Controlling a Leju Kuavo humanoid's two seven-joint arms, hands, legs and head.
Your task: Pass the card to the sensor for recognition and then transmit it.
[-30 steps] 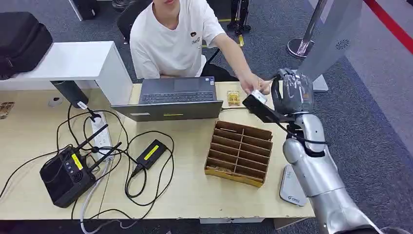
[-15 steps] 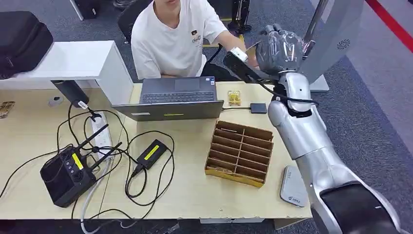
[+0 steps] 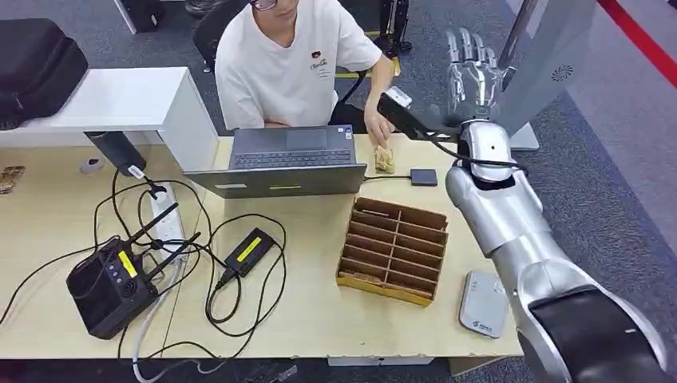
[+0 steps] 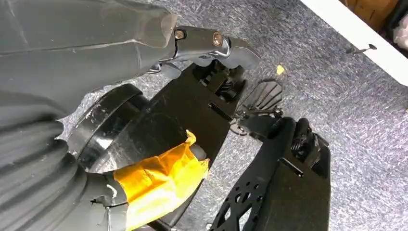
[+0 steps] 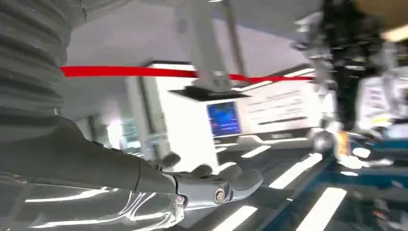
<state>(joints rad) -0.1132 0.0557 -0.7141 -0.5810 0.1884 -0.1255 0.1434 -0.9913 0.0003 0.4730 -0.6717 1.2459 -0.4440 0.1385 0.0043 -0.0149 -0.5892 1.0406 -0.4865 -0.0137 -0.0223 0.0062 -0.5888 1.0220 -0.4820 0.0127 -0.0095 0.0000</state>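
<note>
Right hand point(image 3: 473, 68): raised above the surface point(image 3: 319, 311), fingers spread, holding nothing.
Left hand point(image 4: 120, 53): cannot tell its state.
Card point(image 3: 385, 159): under person's hand point(image 3: 376, 128).

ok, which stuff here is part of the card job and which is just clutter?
Job: right robot hand, raised, fingers spread, empty; small dark pad, likely the sensor; yellowish card-like item at the person's hand; wooden slotted rack.
Clutter: laptop; router; power strip; power adapter; black bag; grey pad.
</note>
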